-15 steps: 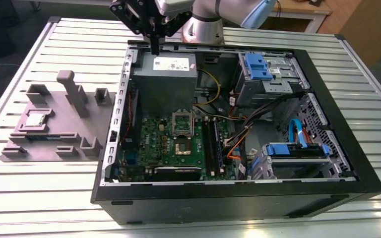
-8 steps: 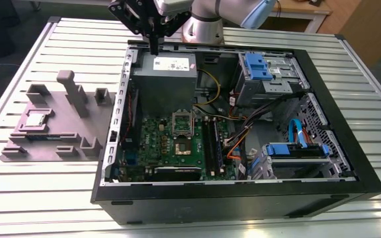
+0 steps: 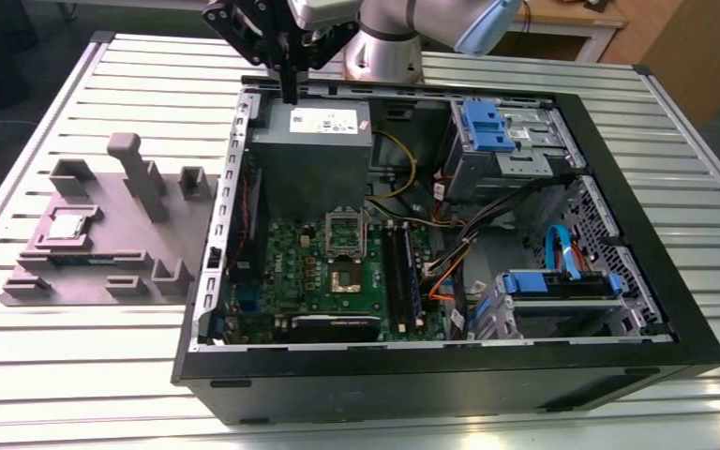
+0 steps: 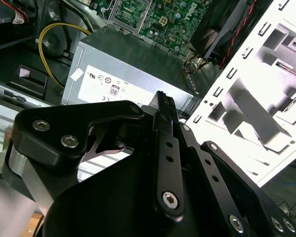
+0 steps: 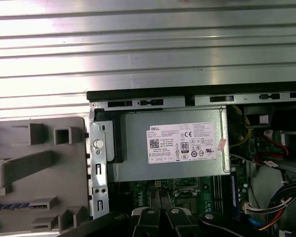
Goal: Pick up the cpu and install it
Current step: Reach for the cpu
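Observation:
The cpu (image 3: 68, 225), a small silver square, lies in a recess of the grey fixture (image 3: 110, 244) on the exterior view's left, outside the case. My gripper (image 3: 290, 92) hangs over the far edge of the open computer case, above the grey power supply (image 3: 312, 150), far from the cpu. Its black fingers are pressed together with nothing between them, as both wrist views show (image 4: 164, 98) (image 5: 160, 210). The motherboard's socket (image 3: 345, 274) sits open below the power supply, with its metal frame raised, and appears in both wrist views (image 5: 187, 190) (image 4: 130, 15).
The black case (image 3: 448, 375) stands on a slatted metal table (image 3: 85, 375). Inside are memory slots (image 3: 400, 267), bundled cables (image 3: 460, 253), blue drive brackets (image 3: 486, 127) and a blue-latched drive cage (image 3: 561, 286). The fixture has upright posts (image 3: 135, 169).

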Controlling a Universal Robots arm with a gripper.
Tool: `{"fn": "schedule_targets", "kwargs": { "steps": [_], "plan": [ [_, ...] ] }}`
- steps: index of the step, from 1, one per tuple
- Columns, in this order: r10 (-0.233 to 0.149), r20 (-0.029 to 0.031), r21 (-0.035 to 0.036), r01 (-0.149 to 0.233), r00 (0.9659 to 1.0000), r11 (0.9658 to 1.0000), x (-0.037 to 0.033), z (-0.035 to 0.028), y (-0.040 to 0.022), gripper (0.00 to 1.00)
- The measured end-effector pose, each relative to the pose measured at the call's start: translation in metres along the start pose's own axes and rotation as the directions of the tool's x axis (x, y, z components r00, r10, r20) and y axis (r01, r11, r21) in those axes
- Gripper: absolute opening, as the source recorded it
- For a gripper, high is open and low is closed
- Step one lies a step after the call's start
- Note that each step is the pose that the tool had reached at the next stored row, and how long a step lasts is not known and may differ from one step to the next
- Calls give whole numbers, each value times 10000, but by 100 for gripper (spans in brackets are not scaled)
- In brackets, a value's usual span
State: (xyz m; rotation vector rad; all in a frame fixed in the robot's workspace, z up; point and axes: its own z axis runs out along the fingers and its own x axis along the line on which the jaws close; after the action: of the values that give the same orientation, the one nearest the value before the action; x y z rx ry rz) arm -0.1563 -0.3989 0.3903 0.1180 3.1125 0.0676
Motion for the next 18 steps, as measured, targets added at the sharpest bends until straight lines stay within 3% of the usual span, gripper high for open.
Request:
{"fn": "schedule_targets", "kwargs": {
  "steps": [18],
  "plan": [
    [0, 0, 0, 0, 10000, 10000, 40, 4, -3, 11]
  ]
}}
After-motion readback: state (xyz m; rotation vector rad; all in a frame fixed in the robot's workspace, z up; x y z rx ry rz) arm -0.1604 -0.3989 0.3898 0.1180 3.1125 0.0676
